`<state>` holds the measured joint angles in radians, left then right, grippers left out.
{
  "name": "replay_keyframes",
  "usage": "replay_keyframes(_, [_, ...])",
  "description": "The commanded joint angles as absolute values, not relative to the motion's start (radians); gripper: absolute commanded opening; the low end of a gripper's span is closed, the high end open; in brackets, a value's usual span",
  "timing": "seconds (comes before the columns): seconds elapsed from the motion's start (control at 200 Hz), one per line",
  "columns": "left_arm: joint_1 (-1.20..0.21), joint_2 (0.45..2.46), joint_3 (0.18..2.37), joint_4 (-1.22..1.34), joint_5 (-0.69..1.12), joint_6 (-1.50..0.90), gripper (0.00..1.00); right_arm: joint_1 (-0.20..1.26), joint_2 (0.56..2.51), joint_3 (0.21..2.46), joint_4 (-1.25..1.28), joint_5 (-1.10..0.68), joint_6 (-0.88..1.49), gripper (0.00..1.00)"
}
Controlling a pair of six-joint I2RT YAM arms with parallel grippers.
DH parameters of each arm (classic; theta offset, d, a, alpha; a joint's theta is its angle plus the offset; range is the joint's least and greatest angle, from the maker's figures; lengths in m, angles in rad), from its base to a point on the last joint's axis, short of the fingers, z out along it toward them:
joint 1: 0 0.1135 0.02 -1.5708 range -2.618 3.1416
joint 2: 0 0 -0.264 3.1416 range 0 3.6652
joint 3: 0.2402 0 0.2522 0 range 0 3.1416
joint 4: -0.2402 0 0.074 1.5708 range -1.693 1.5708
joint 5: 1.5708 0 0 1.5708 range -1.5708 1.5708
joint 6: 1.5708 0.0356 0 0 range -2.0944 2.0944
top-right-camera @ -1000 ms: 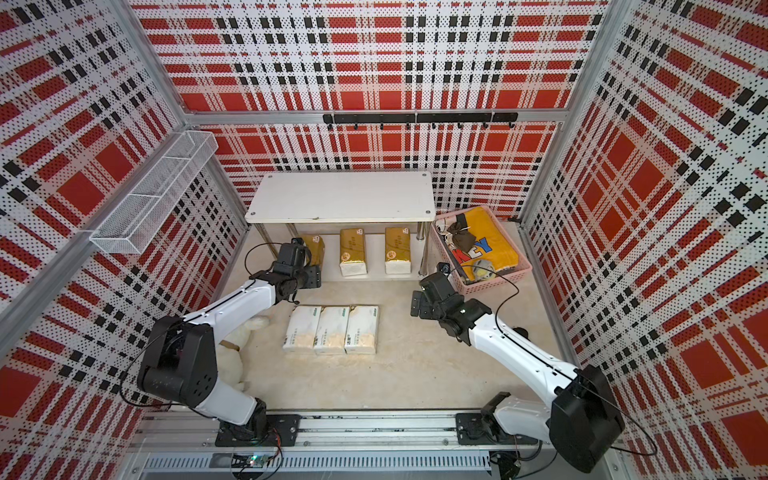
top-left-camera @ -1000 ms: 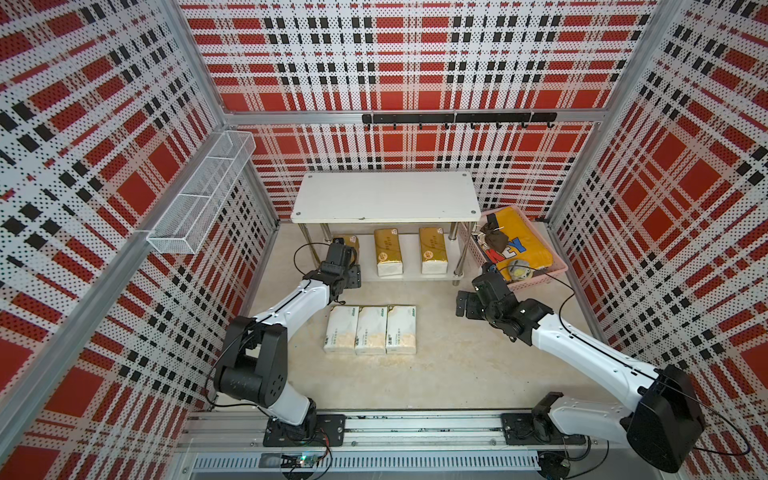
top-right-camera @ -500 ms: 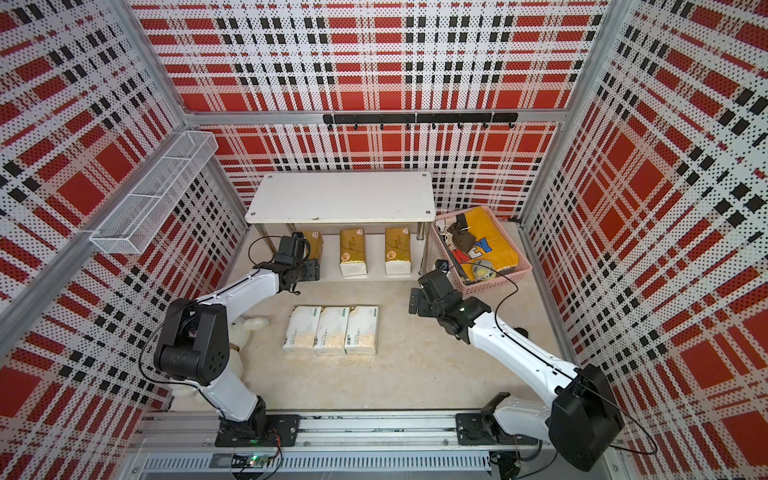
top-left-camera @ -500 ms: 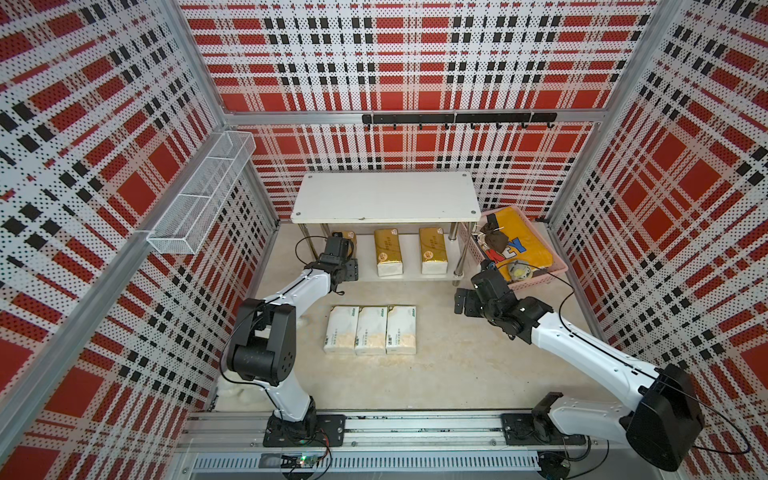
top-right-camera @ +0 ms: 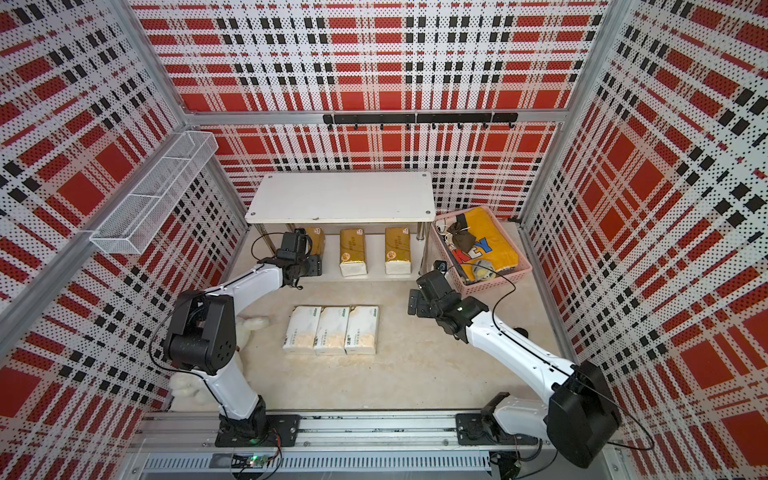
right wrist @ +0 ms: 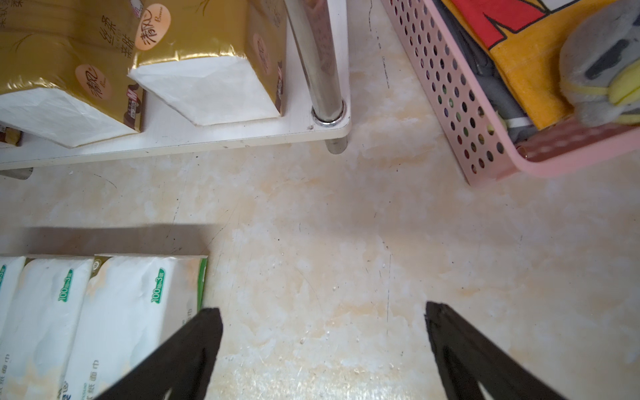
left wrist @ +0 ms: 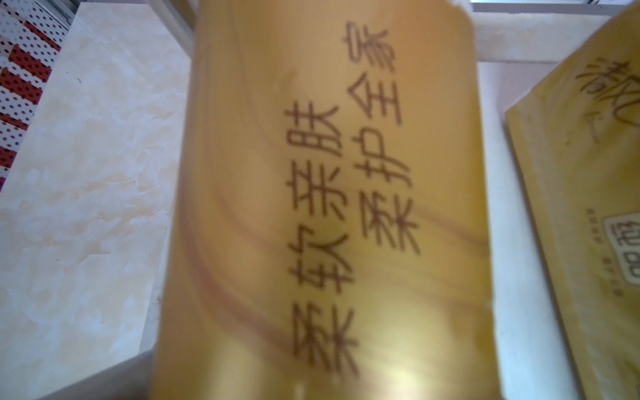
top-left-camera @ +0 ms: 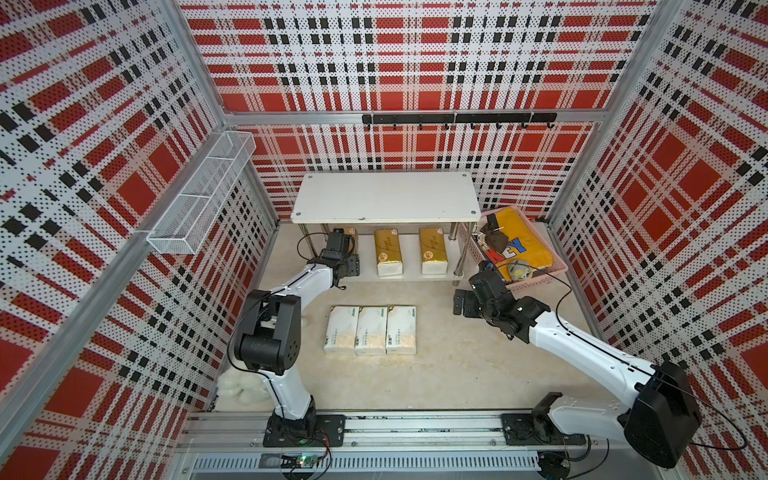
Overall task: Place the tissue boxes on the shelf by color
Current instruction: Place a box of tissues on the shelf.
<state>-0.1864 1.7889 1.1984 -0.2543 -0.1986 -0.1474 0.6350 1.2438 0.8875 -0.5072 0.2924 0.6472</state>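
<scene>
Left end effector (top-left-camera: 341, 246) at gold tissue pack (left wrist: 311, 207) at 9 o'clock end of shelf (top-left-camera: 410, 262) lower tier, under top board (top-left-camera: 386, 199), right end effector (right wrist: 322, 311) spread over counter (right wrist: 346, 225), white packs (top-left-camera: 370, 330) at 9 o'clock, pink basket (top-left-camera: 540, 279) at 1 o'clock

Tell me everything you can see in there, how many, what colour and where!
shelf: one, white with chrome legs, by the back wall
gold tissue packs: three, gold, in the shelf's lower tier
white tissue packs: three, white and beige, floor before the shelf
pink basket: one, pink, beside the shelf
yellow cloth: one, yellow, in the pink basket
grey soft toy: one, grey and yellow, in the pink basket
wire basket: one, white, on a side wall
hook rail: one, black, on the back wall
white plush toy: one, white, floor by the left arm
left gripper: one, black, at a gold pack, grip hidden
right gripper: one, black, open above the floor
</scene>
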Motion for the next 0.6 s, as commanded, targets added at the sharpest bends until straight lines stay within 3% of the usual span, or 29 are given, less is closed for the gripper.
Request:
replay_keyframes(0.0, [-0.177,1.821,1.230,-0.239,-0.196,-0.135,0.74,0.643,1.245,0.915,-0.512,0.304,0.643,1.00])
replay_keyframes(0.596, [-0.146,1.802,1.219,-0.292,-0.194,-0.118,0.76,0.643,1.282,0.952,-0.512,0.295,0.625,1.00])
